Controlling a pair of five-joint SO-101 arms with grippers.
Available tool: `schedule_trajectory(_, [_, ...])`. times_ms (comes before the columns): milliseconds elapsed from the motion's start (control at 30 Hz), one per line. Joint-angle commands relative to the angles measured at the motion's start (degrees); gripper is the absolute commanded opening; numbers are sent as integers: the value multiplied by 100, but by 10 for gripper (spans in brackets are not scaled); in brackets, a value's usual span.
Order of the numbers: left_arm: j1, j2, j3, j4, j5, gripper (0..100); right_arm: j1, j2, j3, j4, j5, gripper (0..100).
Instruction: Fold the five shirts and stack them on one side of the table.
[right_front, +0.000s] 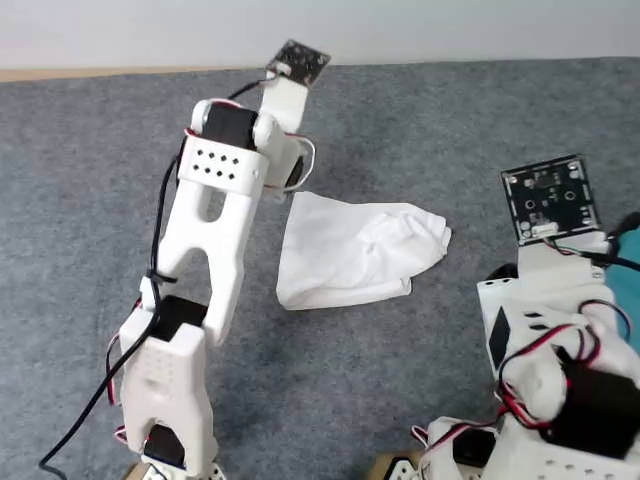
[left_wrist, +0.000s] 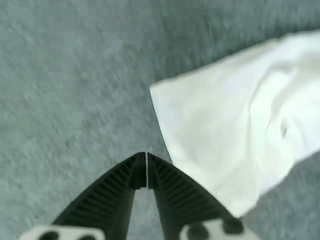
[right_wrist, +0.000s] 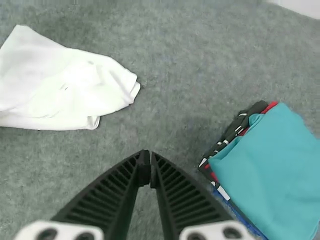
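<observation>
the left gripper (left_wrist: 146, 172) has its jaws pressed together on nothing, tips low over the grey table (left_wrist: 60, 90), with a corner of the white shirt (left_wrist: 235, 125) just beside it. the right gripper (right_wrist: 150, 172) is closed and empty too; the teal-topped stack (right_wrist: 272, 175) lies near it, the white shirt well apart from it.

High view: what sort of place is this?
Probably a robot lab bench: left arm and right arm at a grey felt-covered table, white shirt lying loose, folded shirt stack to one side.
</observation>
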Motion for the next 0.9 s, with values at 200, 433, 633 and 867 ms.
schedule_trajectory(200, [237, -404, 242, -220, -88, 131, 171, -84, 0, 48, 53, 9])
schedule_trajectory(433, [958, -211, 224, -1081, -396, 237, 1798, -84, -18, 48, 123, 11])
schedule_trajectory(633, [1459, 580, 163, -1327, -721, 238, 2642, -92, -18, 48, 826, 10])
schedule_trajectory(867, [1609, 1407, -927, -1275, -782, 239, 2774, -92, -9, 92, 835, 10])
